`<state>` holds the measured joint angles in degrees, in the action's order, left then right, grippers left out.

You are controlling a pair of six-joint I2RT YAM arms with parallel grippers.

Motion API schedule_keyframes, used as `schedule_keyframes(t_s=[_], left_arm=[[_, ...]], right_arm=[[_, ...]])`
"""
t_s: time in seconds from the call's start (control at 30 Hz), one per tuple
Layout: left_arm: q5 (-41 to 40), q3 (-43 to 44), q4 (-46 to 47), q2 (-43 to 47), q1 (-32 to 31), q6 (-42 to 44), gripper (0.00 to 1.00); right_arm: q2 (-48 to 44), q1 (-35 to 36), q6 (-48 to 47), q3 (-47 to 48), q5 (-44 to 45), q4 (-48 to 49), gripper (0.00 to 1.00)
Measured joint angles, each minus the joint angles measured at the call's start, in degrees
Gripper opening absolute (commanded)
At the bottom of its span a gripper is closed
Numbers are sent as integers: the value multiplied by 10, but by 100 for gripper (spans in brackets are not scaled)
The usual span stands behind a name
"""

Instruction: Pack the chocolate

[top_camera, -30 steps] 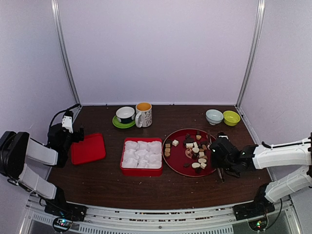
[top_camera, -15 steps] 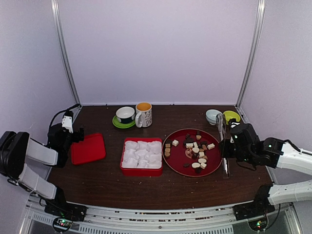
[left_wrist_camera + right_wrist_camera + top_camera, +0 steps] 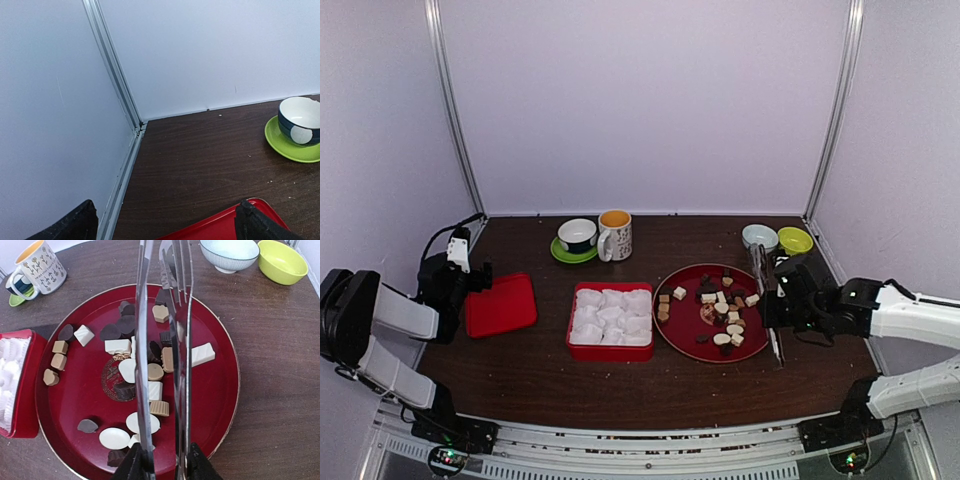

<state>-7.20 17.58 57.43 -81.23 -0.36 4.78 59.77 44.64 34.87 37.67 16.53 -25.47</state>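
Several small chocolate pieces (image 3: 725, 310), dark, tan and cream-white, lie on a round red plate (image 3: 685, 335); they also show in the right wrist view (image 3: 116, 346). My right gripper (image 3: 772, 305) is shut on long metal tongs (image 3: 765, 290) at the plate's right edge. In the right wrist view the gripper (image 3: 162, 465) holds the tongs (image 3: 142, 365) above the plate (image 3: 220, 390), their two arms apart and empty. A red box (image 3: 611, 352) of white paper cups sits left of the plate. My left gripper (image 3: 480, 275) is open and empty (image 3: 165, 225) over the far corner of a red lid (image 3: 501, 304).
A patterned mug (image 3: 615, 235) and a cup on a green saucer (image 3: 577, 238) stand behind the box. A white bowl (image 3: 759, 238) and a green bowl (image 3: 795, 241) stand behind the plate, close to the tongs' far end. Enclosure walls close in left, right and back.
My right arm lifted the tongs off the plate's right side, swung them right, and has now come back left to the plate's right edge. The left arm has not moved.
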Motion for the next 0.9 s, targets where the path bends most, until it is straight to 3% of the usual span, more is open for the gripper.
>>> schedule_keyframes(t_s=[0.3, 0.4, 0.5, 0.7, 0.9], left_arm=[[0, 0, 0, 0, 0, 0, 98], [0, 0, 0, 0, 0, 0, 98], [0, 0, 0, 0, 0, 0, 98], [0, 0, 0, 0, 0, 0, 98], [0, 0, 0, 0, 0, 0, 98]], right_arm=[[172, -5, -2, -16, 19, 104, 29], [223, -10, 1, -16, 26, 130, 45], [261, -12, 5, -10, 36, 149, 52], [263, -14, 17, -13, 38, 176, 68], [194, -14, 27, -44, 37, 181, 80]])
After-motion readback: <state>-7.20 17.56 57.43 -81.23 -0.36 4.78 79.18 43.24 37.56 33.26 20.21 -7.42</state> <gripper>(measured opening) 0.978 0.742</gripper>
